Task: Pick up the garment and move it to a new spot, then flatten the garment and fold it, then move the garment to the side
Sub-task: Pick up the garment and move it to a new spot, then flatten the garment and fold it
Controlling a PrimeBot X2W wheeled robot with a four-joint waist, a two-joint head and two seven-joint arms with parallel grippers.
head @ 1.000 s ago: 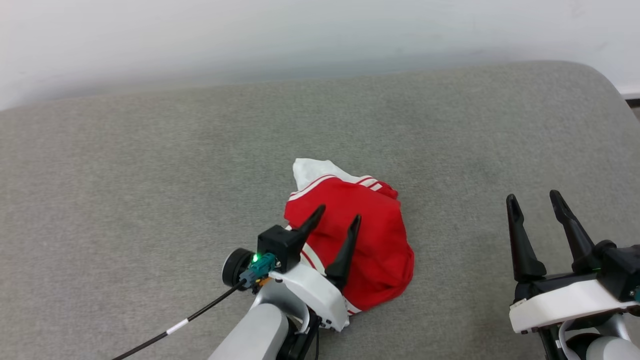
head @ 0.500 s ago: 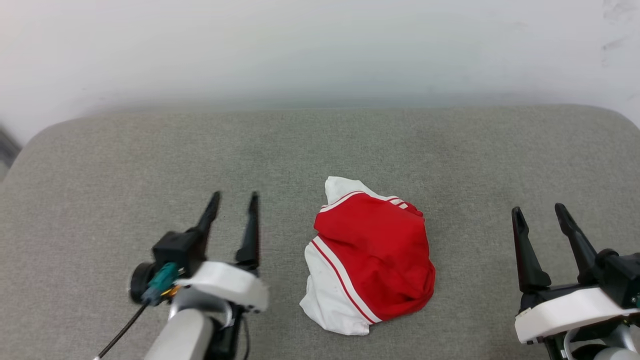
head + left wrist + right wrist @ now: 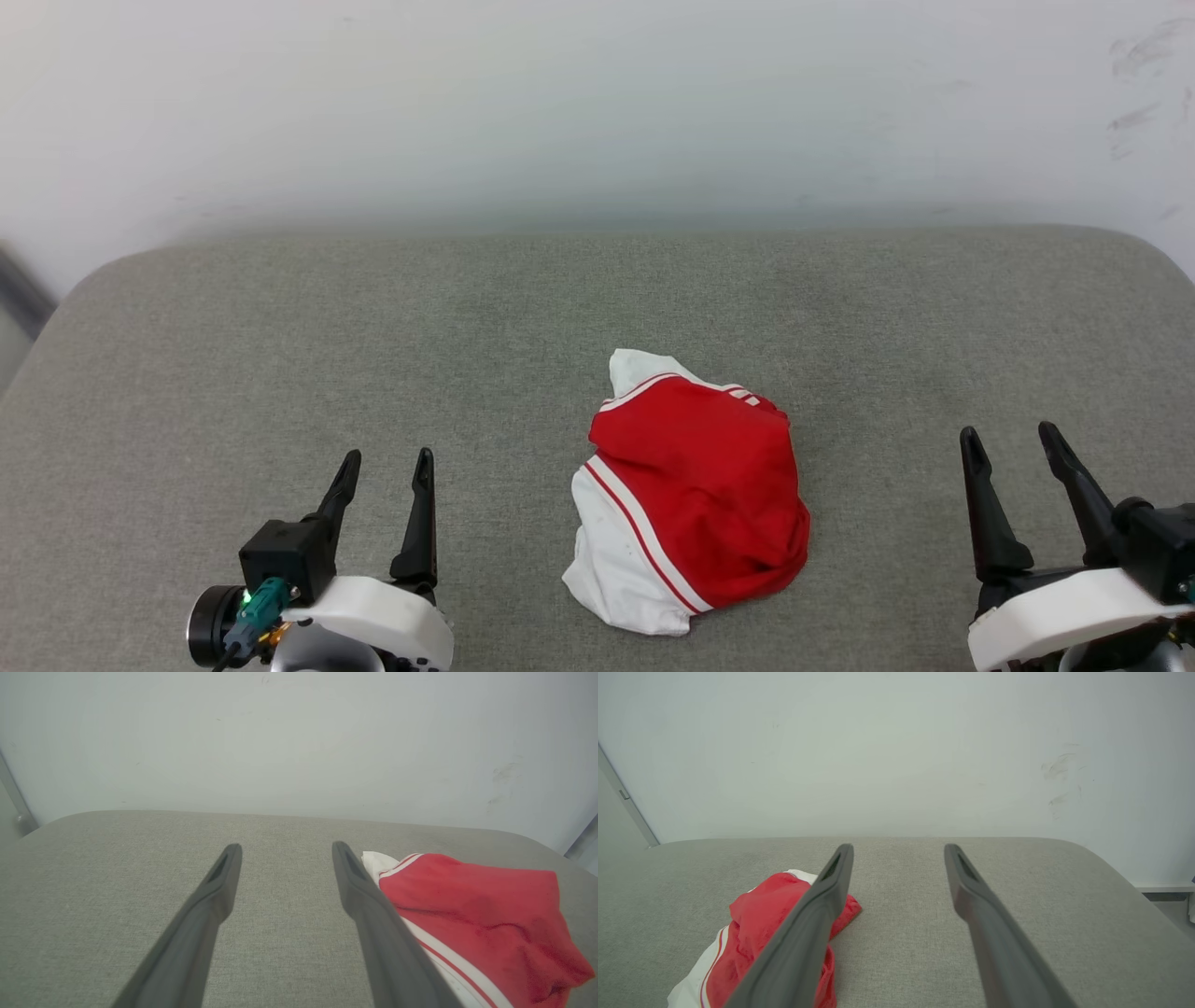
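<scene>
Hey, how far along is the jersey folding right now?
Done: at most the first move; the garment lies bunched on the grey cushion. In hand: nothing; left gripper and right gripper flank it, jaws open. Left: flattening, folding, moving aside.

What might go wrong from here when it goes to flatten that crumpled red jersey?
1. The jersey lies bunched in a heap, so a pinch may catch several layers and it won't spread flat.
2. The left claw and right claw stand open, apart from it; a one-sided grab might just drag the heap across the gray cushion.
</scene>
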